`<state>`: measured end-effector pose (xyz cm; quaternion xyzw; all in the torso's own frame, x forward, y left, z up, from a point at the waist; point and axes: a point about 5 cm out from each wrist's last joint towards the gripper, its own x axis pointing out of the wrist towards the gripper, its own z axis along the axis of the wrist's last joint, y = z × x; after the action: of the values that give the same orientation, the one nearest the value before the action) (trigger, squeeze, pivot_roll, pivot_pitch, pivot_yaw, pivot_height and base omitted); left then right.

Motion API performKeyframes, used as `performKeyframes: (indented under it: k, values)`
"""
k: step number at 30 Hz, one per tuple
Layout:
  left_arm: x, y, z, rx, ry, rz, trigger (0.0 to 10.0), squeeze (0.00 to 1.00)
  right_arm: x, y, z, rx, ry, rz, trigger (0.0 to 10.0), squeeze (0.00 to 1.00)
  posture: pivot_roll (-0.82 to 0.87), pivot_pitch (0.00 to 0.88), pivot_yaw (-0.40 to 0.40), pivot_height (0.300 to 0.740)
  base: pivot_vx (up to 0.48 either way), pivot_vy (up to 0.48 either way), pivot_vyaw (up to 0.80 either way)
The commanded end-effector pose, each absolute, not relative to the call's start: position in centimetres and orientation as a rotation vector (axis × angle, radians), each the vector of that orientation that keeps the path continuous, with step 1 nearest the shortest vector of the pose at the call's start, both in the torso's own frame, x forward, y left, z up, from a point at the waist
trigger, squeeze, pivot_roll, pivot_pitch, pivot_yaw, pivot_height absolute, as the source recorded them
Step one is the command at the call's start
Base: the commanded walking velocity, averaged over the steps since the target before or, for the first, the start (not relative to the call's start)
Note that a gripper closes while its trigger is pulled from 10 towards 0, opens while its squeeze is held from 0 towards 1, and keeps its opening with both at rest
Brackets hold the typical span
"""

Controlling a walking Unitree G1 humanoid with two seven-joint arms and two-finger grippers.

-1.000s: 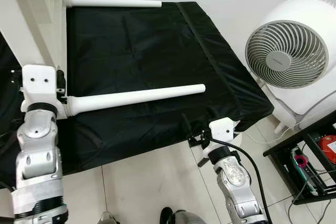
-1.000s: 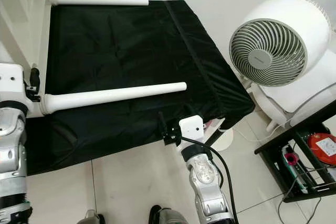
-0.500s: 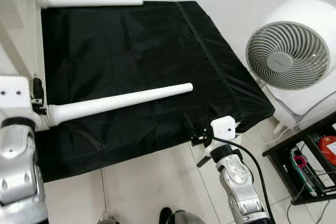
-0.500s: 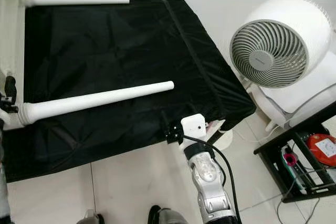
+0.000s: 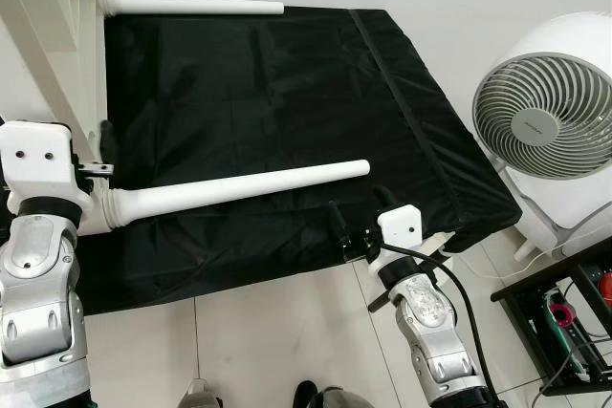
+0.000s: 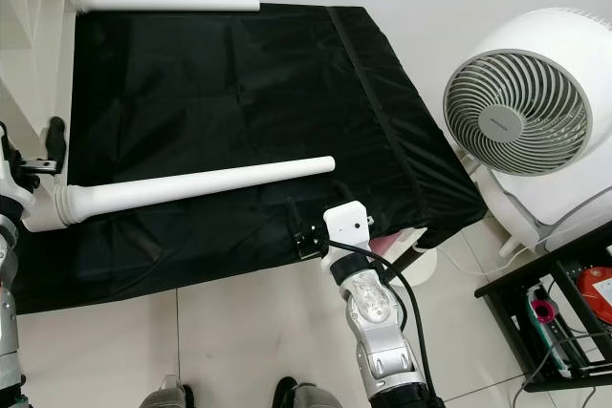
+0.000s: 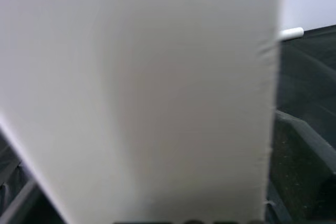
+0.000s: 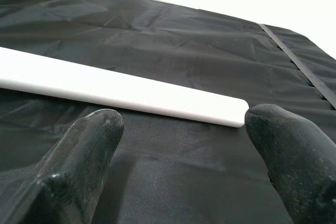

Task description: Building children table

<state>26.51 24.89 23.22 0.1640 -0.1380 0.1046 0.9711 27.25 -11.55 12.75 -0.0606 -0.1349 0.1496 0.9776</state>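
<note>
Two white table legs [image 5: 239, 186] joined to white tabletop [image 5: 43, 7], probably; more unseen; my right gripper [image 8: 178, 145] spread wide, empty, near leg tip; left gripper state: cannot tell.

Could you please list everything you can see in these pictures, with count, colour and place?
Table legs: 2, white; the near leg and the far leg stick out over the black cover, wide ends left.
Table panel: 1, white, far left.
Black cover: 1, spread flat.
Fan: 1, white, right.
Black shelf: 1, lower right, holding small items.
Left pincer: at the near leg's wide end.
Right pincer: open, at the cover's near edge.
</note>
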Motion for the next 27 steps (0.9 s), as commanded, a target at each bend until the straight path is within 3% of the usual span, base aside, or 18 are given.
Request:
performKeyframes:
  k: [1, 12, 27]
  values:
    - [26.7, 24.5, 22.9, 0.351, -0.266, 0.169, 10.0, 0.0, 27.0, -11.9, 12.2, -0.125, -0.257, 0.29, 10.0, 0.0, 0.21, 0.13, -0.087, 0.74, 0.0, 0.0, 0.0]
    - [26.0, 24.6, 22.6, 0.369, -0.236, 0.131, 10.0, 0.0, 27.0, -12.0, 12.1, -0.125, -0.259, 0.281, 10.0, 0.0, 0.22, 0.13, -0.072, 0.74, 0.0, 0.0, 0.0]
    - [21.7, 23.9, 20.2, 0.293, -0.207, 0.196, 10.0, 0.0, 27.8, -11.7, 12.2, -0.128, -0.259, 0.318, 10.0, 0.0, 0.28, 0.139, -0.108, 0.74, 0.0, 0.0, 0.0]
